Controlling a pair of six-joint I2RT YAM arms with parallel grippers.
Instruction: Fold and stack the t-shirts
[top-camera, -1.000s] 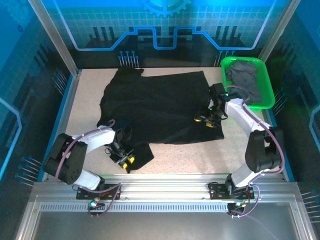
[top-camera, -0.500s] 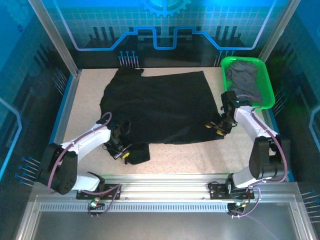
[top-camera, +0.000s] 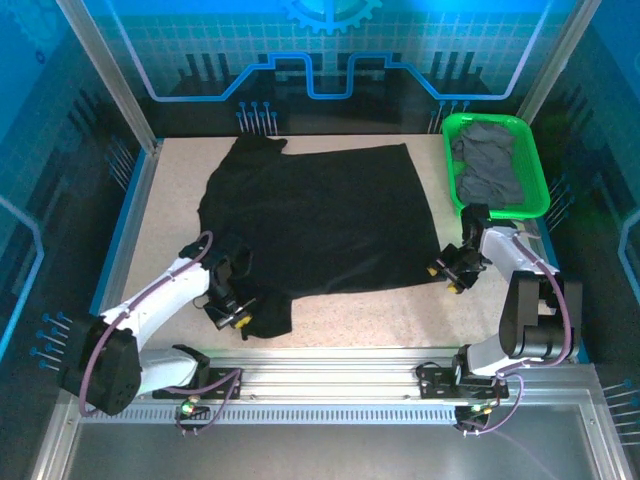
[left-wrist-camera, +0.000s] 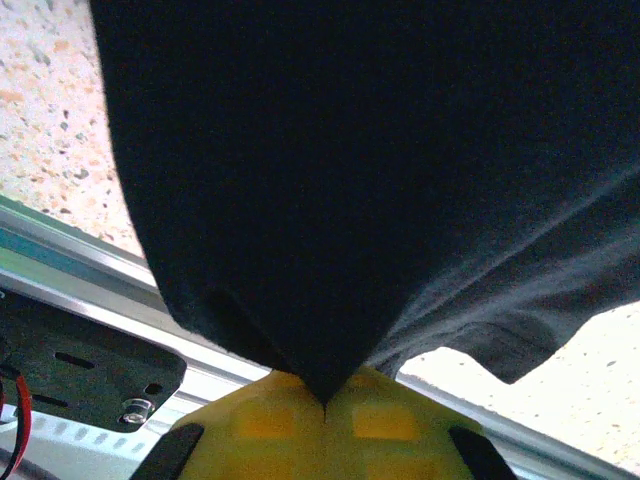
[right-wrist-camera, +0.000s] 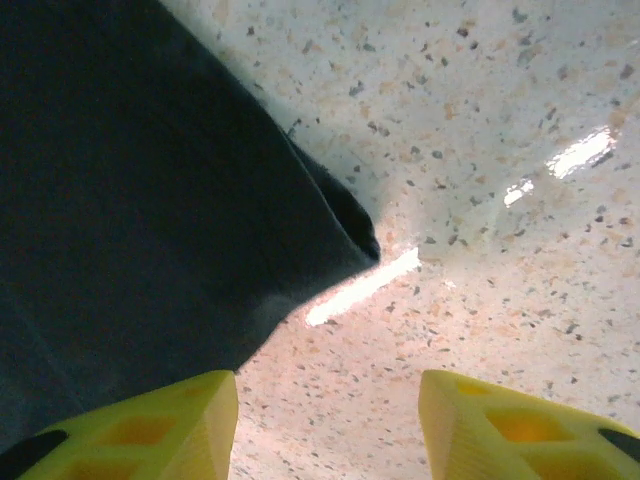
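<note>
R gripper (top-camera: 452, 273) slid off black t-shirt (top-camera: 320, 220), jaws wide beside its corner; L gripper (top-camera: 230, 312) low, pinching its hem.

Black t-shirt (top-camera: 320, 215) covers table (top-camera: 370, 315) centre; basket (top-camera: 500, 212) blocks far-right corner.

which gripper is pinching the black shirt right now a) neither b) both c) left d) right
c: the left gripper is shut on a fold of the black shirt, and the right gripper is open over bare table beside the shirt's corner.
</note>
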